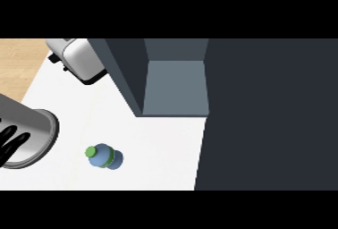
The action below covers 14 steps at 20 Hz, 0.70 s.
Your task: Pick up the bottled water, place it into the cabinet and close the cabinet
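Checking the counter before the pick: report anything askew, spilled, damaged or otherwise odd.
Nothing stands out. The bottled water stands upright on the white counter, nothing spilled round it. The cabinet is open, its inside bare as far as it shows. The toaster sits at the far left edge. The left hand shows at the left edge.

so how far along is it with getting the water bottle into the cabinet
Nothing looks done yet. The bottled water stands on the white counter, apart from both the cabinet and the hand. The left hand shows at the view's left edge with curled fingers, holding nothing; the right hand is out of view. The cabinet is open with a bare shelf. Grasping, placing and closing all remain.
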Available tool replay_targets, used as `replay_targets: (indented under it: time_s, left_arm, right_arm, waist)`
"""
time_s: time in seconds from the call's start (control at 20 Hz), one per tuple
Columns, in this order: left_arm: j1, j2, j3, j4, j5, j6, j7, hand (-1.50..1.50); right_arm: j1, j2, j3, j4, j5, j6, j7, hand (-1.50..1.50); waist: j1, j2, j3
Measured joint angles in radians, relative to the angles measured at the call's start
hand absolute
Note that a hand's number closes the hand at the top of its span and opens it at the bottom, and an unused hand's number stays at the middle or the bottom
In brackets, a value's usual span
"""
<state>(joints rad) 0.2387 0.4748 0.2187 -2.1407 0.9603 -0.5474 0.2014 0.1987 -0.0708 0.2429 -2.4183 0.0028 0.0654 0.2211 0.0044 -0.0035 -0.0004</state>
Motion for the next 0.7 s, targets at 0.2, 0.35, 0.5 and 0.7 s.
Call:
replay_targets:
  time_s: [0.2,0.35,0.5,0.7]
  left_arm:
    - [0.051,0.021,0.061,-0.003,0.07,-0.048,0.042,-1.5]
    - [0.053,0.022,0.097,0.027,0.084,-0.081,0.064,-1.5]
    - [0.055,0.005,0.099,0.03,0.058,-0.102,0.089,-1.5]
    - [0.019,-0.031,0.082,0.036,-0.025,-0.113,0.108,-1.5]
  right_arm:
    - [0.012,0.013,0.061,-0.042,0.039,-0.018,0.046,-1.5]
    - [-0.023,0.023,0.077,-0.049,0.039,-0.034,0.094,-1.5]
    - [-0.033,0.037,0.118,-0.048,0.051,-0.06,0.115,-1.5]
    - [-0.039,0.048,0.172,-0.031,0.087,-0.089,0.107,-1.5]
  waist:
    - [0.0,0.0,0.0]
    - [-0.001,0.001,0.0]
    - [-0.002,0.002,0.0]
    - [-0.005,0.002,0.0]
